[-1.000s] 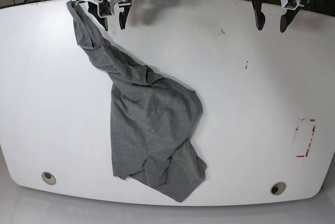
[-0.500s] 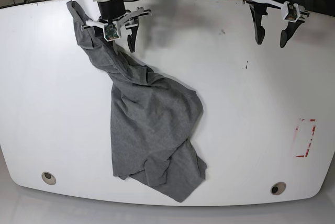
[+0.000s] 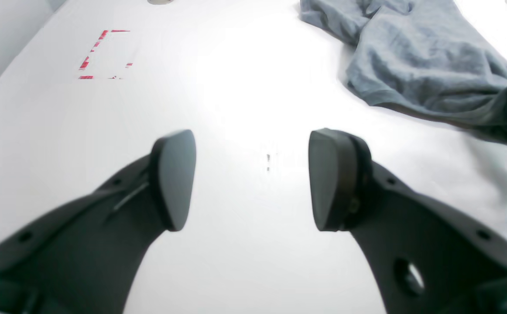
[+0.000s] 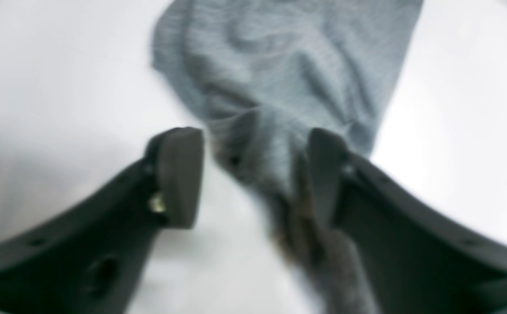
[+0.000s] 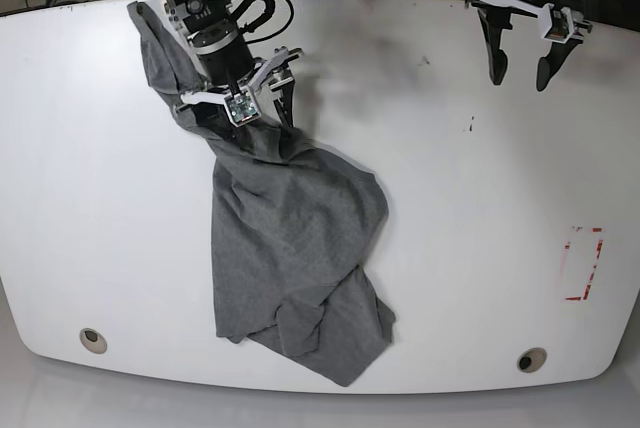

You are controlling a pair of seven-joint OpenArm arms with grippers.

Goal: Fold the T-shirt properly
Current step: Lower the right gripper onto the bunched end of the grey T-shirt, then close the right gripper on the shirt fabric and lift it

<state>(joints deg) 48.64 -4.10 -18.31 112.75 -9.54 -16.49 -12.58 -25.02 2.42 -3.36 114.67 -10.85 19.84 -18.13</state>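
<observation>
The grey T-shirt (image 5: 290, 238) lies crumpled in a long diagonal band, from the table's far left corner down to the near edge. My right gripper (image 5: 247, 120) hovers over the narrow, twisted upper part of it. In the right wrist view, which is blurred, the right gripper (image 4: 251, 174) stands open with a ridge of T-shirt (image 4: 279, 78) cloth between its fingers, not pinched. My left gripper (image 5: 520, 70) hangs open over bare table at the far right. In the left wrist view the left gripper (image 3: 253, 179) holds nothing, and the T-shirt (image 3: 419, 61) lies off to its upper right.
A red dashed rectangle (image 5: 583, 263) is marked on the table at the right, also seen as the red rectangle (image 3: 105, 54) in the left wrist view. Round holes (image 5: 93, 340) (image 5: 531, 360) sit near the front corners. Cables run behind the far edge.
My right gripper has come from the far edge down onto the shirt's upper part, turned, and its jaws have spread wider. The left gripper has hardly moved.
</observation>
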